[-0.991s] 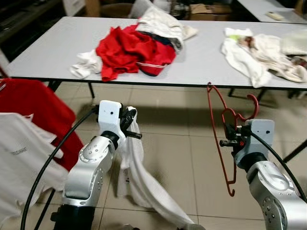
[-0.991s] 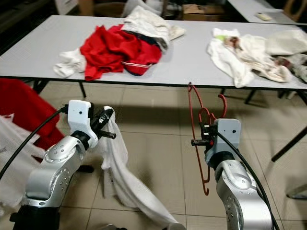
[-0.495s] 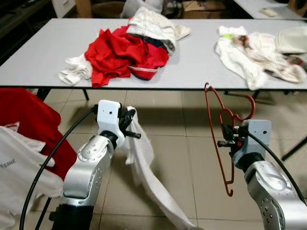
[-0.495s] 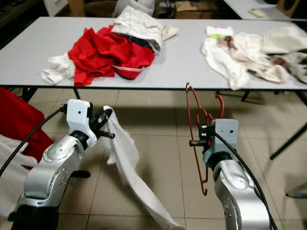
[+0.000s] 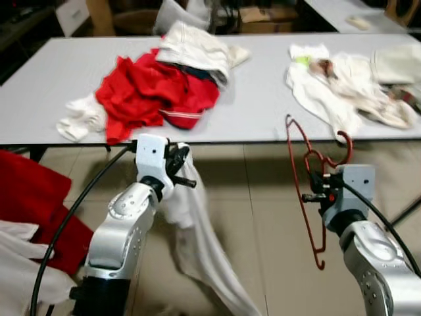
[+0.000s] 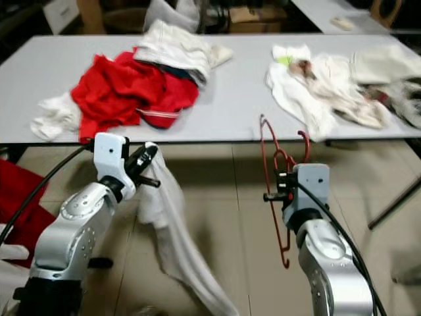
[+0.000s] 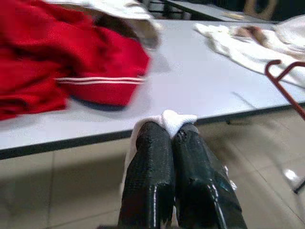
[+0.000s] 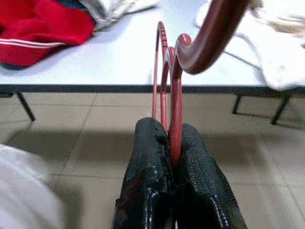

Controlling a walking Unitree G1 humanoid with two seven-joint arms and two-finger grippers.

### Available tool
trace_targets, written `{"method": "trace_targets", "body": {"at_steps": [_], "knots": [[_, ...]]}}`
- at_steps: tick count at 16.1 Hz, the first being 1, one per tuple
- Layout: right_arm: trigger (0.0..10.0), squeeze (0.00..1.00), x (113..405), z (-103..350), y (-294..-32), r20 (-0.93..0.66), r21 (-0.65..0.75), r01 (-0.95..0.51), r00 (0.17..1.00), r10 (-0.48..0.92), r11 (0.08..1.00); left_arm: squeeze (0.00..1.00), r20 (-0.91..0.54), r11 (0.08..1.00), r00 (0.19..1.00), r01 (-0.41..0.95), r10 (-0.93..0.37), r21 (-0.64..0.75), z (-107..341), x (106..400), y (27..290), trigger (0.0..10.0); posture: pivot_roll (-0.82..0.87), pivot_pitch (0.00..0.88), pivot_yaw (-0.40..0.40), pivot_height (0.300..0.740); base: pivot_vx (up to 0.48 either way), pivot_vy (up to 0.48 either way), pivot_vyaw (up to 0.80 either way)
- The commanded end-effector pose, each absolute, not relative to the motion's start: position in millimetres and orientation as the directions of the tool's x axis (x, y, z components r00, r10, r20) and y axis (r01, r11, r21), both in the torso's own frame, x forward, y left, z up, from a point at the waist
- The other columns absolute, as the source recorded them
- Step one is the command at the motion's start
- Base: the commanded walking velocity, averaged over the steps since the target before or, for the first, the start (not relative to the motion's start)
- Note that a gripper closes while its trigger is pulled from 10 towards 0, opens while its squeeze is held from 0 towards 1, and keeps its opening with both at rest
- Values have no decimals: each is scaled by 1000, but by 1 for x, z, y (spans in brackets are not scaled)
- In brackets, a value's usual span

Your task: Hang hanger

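Note:
My right gripper (image 5: 316,188) is shut on a red hanger (image 5: 302,194), held upright in front of the table edge with its hook (image 5: 345,139) pointing right. In the right wrist view the hanger's neck (image 8: 175,114) runs between the two black fingers (image 8: 148,157). My left gripper (image 5: 181,164) is shut on a white garment (image 5: 197,243) that hangs down to the tiled floor. A corner of that white cloth (image 7: 174,120) pokes out between the left fingers (image 7: 148,162) in the left wrist view.
A long grey table (image 5: 263,99) stands ahead, holding a heap of red clothes (image 5: 154,92), a white bundle (image 5: 197,46) behind it and pale garments (image 5: 342,85) at right. Red and white clothes (image 5: 26,217) hang at my lower left. Boxes sit beyond the table.
The camera has moved closer to the table and shifted right, so the clothes piles slid left. The hanging white garment swings under my left gripper. Both grips are unchanged.

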State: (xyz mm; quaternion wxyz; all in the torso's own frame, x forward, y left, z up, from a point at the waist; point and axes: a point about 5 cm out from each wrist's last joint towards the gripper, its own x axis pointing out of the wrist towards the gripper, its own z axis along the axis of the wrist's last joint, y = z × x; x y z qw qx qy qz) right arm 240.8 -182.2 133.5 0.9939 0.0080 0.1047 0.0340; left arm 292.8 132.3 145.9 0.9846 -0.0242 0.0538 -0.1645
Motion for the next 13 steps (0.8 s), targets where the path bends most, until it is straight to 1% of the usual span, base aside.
{"method": "trace_targets", "body": {"at_steps": [1, 3, 4, 7, 11, 13], "knots": [[10000, 0, 241, 138, -180, -186, 16, -84, 979, 85, 996, 0, -73, 945, 943, 322, -325, -59, 152, 295, 134, 10000, -141, 33, 45, 740, 319, 0, -800], [10000, 0, 241, 138, -180, -186, 11, -86, 979, 86, 996, 0, -72, 944, 942, 324, -328, -60, 152, 295, 134, 10000, -141, 33, 45, 740, 319, 0, -800], [10000, 0, 241, 139, -180, -183, 6, -92, 979, 91, 996, 0, -70, 943, 941, 326, -330, -59, 153, 295, 133, 10000, -146, 32, 51, 740, 319, 0, -438], [10000, 0, 243, 144, -182, -166, -15, -122, 979, 118, 992, 0, -62, 943, 941, 329, -332, -51, 158, 299, 133, 10000, -147, 36, 53, 740, 316, 0, 0], [10000, 0, 243, 157, -176, -142, -61, -250, 960, 240, 966, 0, -30, 947, 947, 319, -320, -43, 171, 308, 136, 10000, -145, 34, 44, 740, 308, 0, 0], [10000, 0, 238, 169, -181, -130, -88, -326, 941, 313, 941, 0, -12, 950, 950, 311, -311, -16, 182, 321, 139, 10000, -144, 31, 40, 740, 302, 0, 0]]}}
